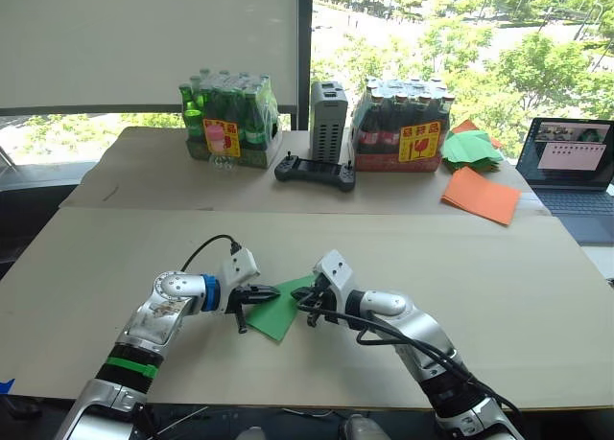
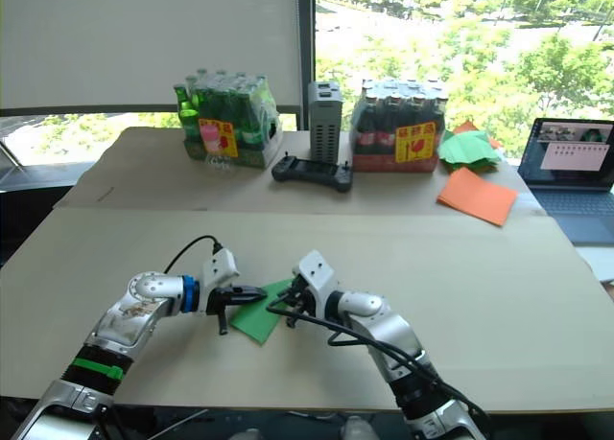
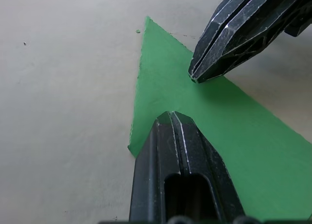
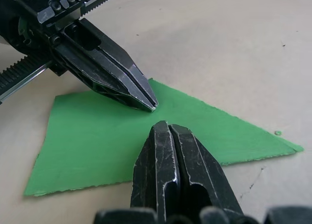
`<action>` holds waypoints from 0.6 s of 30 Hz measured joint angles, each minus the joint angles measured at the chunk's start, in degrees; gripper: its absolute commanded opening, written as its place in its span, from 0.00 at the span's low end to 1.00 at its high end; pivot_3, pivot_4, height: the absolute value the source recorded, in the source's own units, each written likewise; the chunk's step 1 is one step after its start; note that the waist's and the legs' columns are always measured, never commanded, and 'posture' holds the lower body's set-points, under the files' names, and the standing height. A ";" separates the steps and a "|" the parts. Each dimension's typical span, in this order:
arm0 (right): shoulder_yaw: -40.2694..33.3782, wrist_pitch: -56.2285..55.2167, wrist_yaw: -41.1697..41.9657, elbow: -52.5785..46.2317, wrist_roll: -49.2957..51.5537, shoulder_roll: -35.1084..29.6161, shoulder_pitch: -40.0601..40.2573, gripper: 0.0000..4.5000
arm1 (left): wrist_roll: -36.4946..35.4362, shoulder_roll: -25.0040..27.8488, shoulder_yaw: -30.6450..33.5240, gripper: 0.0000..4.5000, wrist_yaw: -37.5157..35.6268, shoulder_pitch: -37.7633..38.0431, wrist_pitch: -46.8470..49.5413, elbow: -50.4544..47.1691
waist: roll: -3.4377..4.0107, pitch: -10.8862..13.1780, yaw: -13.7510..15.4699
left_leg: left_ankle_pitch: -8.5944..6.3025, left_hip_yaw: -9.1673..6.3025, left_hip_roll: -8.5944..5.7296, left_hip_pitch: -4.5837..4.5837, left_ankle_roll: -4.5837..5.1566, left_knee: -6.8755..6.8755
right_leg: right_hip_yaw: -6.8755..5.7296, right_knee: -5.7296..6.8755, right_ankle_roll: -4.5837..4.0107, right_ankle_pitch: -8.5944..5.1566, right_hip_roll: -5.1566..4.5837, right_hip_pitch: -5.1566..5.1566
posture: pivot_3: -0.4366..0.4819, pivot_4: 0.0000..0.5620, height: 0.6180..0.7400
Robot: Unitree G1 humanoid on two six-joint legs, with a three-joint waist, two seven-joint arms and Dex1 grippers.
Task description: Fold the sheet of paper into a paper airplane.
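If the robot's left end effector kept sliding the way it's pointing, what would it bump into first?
Most likely the right end effector. The left end effector points across the green sheet of paper straight at it, both shut, tips close together over the sheet. Whether the tips would meet exactly is hard to judge.

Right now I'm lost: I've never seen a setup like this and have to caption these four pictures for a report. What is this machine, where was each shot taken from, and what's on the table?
This is a two-armed humanoid robot. The two wide pictures come from its head camera, looking down over its arms; the two close-ups come from cameras on its wrists.

Each arm ends in a claw of two black fingers. The left claw and right claw are both shut, their tips hovering just above the sheet of paper, a green piece lying flat with a pointed end. Neither grips it.

At the table's far edge stand a pack of green bottles, a grey box, a black controller, a pack of dark bottles, green folded papers and orange sheets. A laptop sits at the right.
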 measured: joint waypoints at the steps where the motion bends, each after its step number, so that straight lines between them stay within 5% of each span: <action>1: 0.00 -0.48 -0.02 0.45 -0.17 -0.02 0.00 0.00 | 0.01 -0.14 -0.07 0.00 -0.01 0.00 -0.16 0.03 | 0.00 0.00 -0.01 | 0.00 0.00 0.00 0.00 0.00 0.00 | 0.00 0.00 0.00 0.00 0.00 0.00 | 0.48 0.27 1.00; 18: -3.52 -7.64 -2.22 9.25 -2.26 -0.73 -1.87 0.00 | 0.54 -0.21 -0.99 0.00 -0.04 0.05 -1.03 -0.07 | 0.01 -0.02 -0.02 | 0.00 0.03 0.00 0.25 0.00 0.00 | 0.03 0.02 0.00 0.00 0.00 0.23 | 0.48 0.27 1.00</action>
